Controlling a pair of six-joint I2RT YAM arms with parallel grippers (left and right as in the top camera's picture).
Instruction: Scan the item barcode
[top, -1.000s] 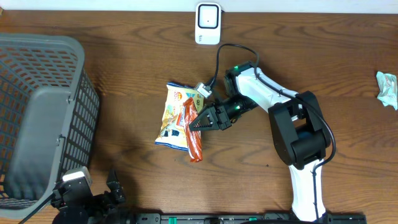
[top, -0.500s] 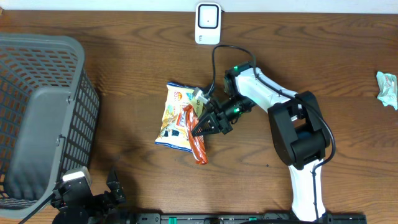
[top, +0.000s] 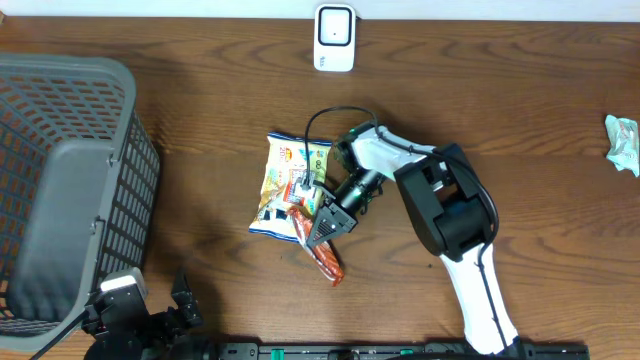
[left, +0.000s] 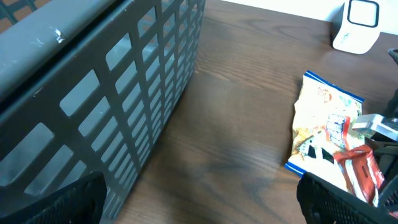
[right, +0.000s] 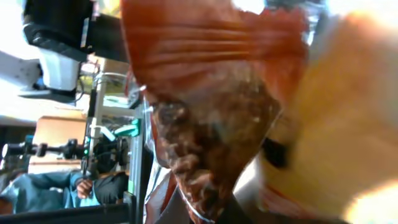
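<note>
The slim red-orange foil snack packet (top: 325, 252) is pinched in your right gripper (top: 318, 232) at table centre, beside the yellow crisp bag (top: 285, 185). You look to be at pickup; next, carry its barcode to face the white scanner (top: 334, 38) at the far edge. Your left gripper (top: 145, 315) sits wide open, near left.

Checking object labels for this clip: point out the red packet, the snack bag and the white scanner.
red packet (top: 328, 262), overhead, its free lower end.
snack bag (top: 280, 185), overhead, its middle.
white scanner (top: 334, 38), overhead, its front face.
</note>
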